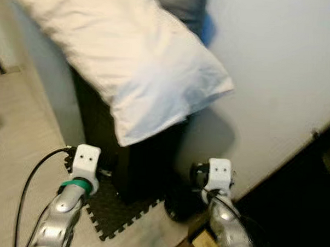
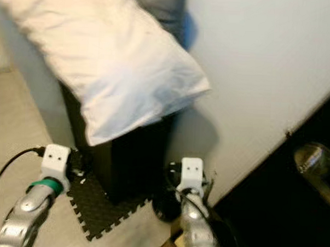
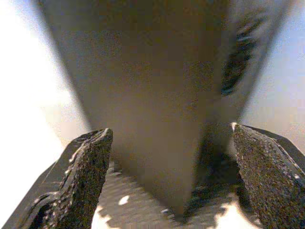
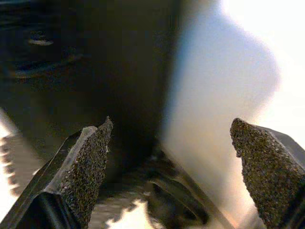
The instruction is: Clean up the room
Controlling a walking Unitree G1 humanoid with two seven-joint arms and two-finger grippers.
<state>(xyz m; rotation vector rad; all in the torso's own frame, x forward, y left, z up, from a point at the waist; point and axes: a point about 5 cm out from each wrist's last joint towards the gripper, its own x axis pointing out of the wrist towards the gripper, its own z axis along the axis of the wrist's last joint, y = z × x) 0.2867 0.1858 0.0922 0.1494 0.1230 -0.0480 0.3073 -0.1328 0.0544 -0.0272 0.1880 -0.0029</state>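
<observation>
A big white pillow [image 1: 129,62] lies tilted across the top of a tall black unit [image 1: 144,166], with one corner hanging over its front. Both arms are held low in front of that unit. My left gripper [image 3: 169,136] is open, its fingertips spread to either side of the unit's dark front corner. My right gripper [image 4: 171,124] is open too, facing the unit's right edge and the white surface beside it. Neither holds anything. In the head views the fingers are lost in the shadow at the unit's foot.
The unit stands on a black foam mat [image 1: 117,214] on pale floor. A white surface [image 1: 276,79] rises at the right, with a dark gap [image 1: 310,190] and a shiny round object [image 2: 311,157] below it. A dark round item [image 1: 177,209] and a cardboard box [image 1: 201,245] sit near my right arm.
</observation>
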